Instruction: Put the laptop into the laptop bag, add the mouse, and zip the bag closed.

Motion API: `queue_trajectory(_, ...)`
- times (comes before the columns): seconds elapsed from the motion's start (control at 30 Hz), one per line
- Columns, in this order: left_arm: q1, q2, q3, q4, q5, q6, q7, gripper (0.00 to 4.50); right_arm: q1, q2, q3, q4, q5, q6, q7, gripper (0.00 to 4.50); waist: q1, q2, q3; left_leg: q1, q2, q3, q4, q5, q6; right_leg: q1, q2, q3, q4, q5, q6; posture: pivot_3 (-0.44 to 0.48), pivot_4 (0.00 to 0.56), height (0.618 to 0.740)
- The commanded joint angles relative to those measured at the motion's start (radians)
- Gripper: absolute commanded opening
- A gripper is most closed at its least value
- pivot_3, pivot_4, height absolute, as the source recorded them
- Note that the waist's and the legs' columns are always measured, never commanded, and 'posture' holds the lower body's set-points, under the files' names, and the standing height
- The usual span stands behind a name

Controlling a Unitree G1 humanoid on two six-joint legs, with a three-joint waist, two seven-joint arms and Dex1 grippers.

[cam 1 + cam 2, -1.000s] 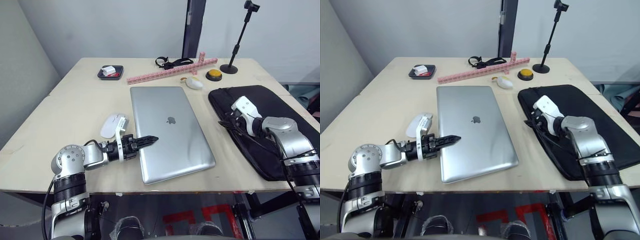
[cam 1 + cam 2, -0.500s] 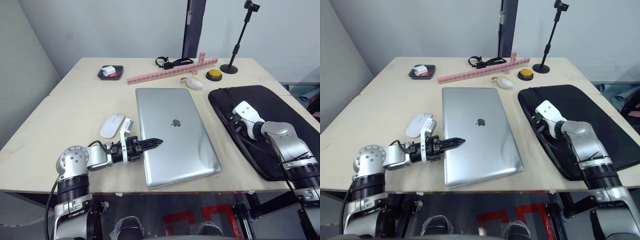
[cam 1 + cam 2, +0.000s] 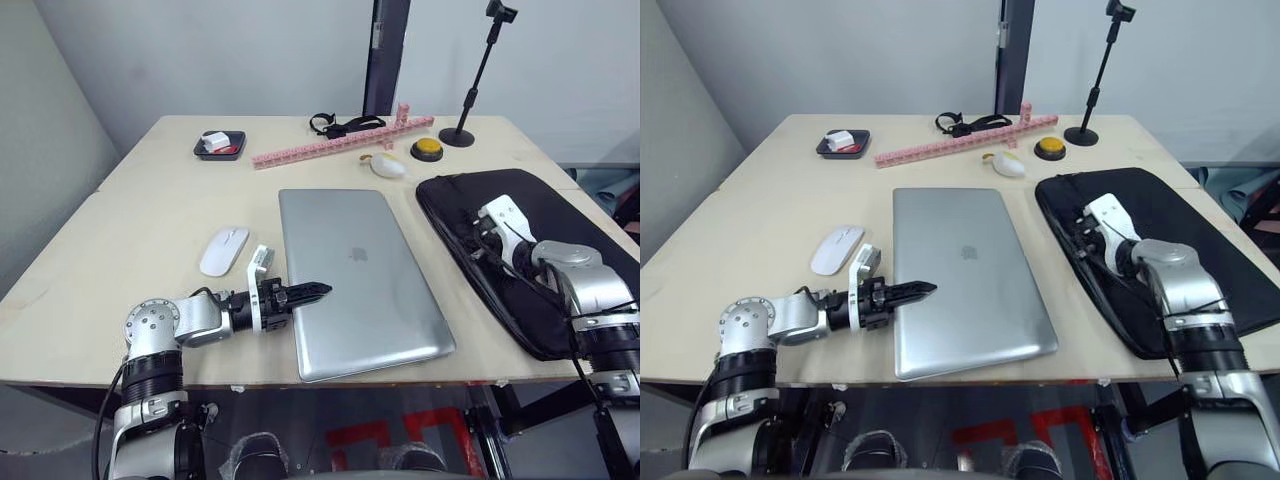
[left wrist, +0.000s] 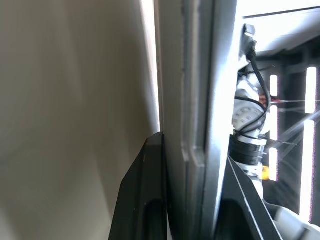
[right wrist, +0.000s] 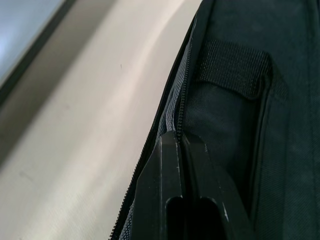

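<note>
My left arm lies low and bent at the elbow, its left gripper (image 3: 312, 292) clamped on the laptop's (image 3: 365, 280) near left edge. My right gripper (image 5: 182, 145), fingers pressed together, rests against the laptop bag's (image 3: 545, 215) zipper edge.

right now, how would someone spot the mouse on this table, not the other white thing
Start at the thin silver-grey metal laptop lying closed in the middle of the pale wooden table. The small all-white oval mouse lies flat on the table just off its left edge. The other white oval lump, beyond the laptop's far edge, has an orange piece attached; the mouse is plain white.
</note>
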Motion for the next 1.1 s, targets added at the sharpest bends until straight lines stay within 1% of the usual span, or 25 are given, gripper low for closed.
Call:
queue_trajectory(0.03,-0.06,-0.006,-0.009,0.005,-0.13,0.003,0.012,0.32,-0.054,-0.025,-0.041,-0.068,0.048,0.049,0.007,0.01,0.0,0.0,0.0,0.0,0.0,0.0,0.0,0.0,0.0,0.0,0.0,0.0,0.0,0.0,0.0,0.0,0.15,0.74)
queue_trajectory(0.13,-0.079,-0.008,-0.026,0.031,-0.16,-0.011,0.042,0.32,-0.08,-0.033,-0.044,-0.09,0.076,0.091,0.01,0.01,0.001,0.0,0.0,0.0,0.0,0.0,0.001,0.001,-0.002,0.0,0.0,0.0,0.0,0.001,0.003,0.0,0.15,0.74)
queue_trajectory(0.17,-0.084,-0.01,-0.032,0.036,-0.165,-0.016,0.048,0.32,-0.092,-0.027,-0.057,-0.097,0.096,0.117,0.004,0.01,0.001,0.0,0.0,0.0,0.0,0.0,0.001,0.003,-0.004,0.0,0.0,0.0,0.0,0.002,0.003,0.0,0.15,0.74)
queue_trajectory(0.5,-0.113,-0.021,-0.077,0.059,-0.204,-0.063,0.082,0.32,-0.132,-0.061,-0.087,-0.158,0.179,0.23,0.001,0.01,0.006,0.0,0.0,0.0,0.0,0.0,0.001,0.003,-0.005,0.0,0.0,0.001,0.0,0.002,0.004,0.0,0.15,0.74)
queue_trajectory(0.77,-0.172,-0.067,-0.091,0.124,-0.176,-0.122,0.097,0.32,-0.131,-0.035,-0.073,-0.206,0.218,0.269,-0.037,0.01,0.007,0.0,0.0,0.0,0.0,0.0,0.003,0.003,-0.005,0.0,0.0,0.001,0.0,0.003,0.006,0.0,0.15,0.74)
queue_trajectory(1.0,-0.195,-0.1,-0.107,0.147,-0.14,-0.153,0.087,0.32,-0.136,-0.005,-0.068,-0.226,0.24,0.289,-0.071,0.01,0.007,0.0,0.0,-0.001,0.0,0.0,0.003,0.003,-0.004,0.0,0.0,0.001,0.0,0.003,0.006,0.0,0.15,0.74)
queue_trajectory(1.1,-0.205,-0.116,-0.121,0.155,-0.126,-0.162,0.077,0.32,-0.137,0.025,-0.065,-0.245,0.251,0.303,-0.097,0.01,0.008,0.0,0.0,-0.001,0.0,0.0,0.003,0.003,-0.004,0.0,0.0,0.001,0.0,0.006,0.01,0.0,0.15,0.74)
